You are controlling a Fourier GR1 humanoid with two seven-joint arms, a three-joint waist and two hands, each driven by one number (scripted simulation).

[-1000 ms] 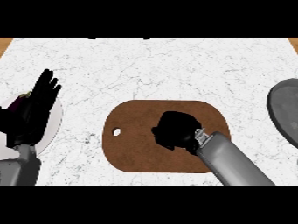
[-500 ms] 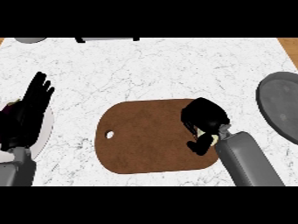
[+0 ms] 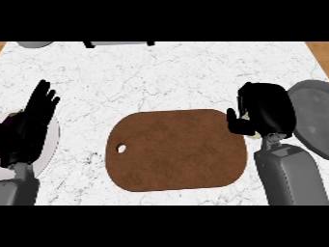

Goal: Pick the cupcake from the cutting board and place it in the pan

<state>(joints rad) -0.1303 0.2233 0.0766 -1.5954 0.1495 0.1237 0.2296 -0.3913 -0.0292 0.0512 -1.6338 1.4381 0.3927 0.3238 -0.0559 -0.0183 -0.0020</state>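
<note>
Cupcake was almost wholly hidden inside the right hand; only a pale sliver of it showed below the curled fingers, at the hand's lower edge. The right hand was closed round it, fingers and thumb wrapped over it, and was positioned between the right edge of the cutting board and the left rim of the pan, just beside both. The cupcake was therefore off the board and not yet inside the pan. The board, brown with rounded corners and a small hole near its left edge, lay flat on the white marbled table with nothing on its surface. The pan, dark grey and round, sat at the right edge of the table, partly cut off by the edge of the view. The right forearm rose from the lower edge, just to the right of the board's lower right corner. The left hand was open with fingers straight and pointing upward, resting at the left side over a white plate. A dark item on that plate could not be identified. Along the far edge of the table, parts of a grey object and a dark-edged object showed, too cropped to name.
</note>
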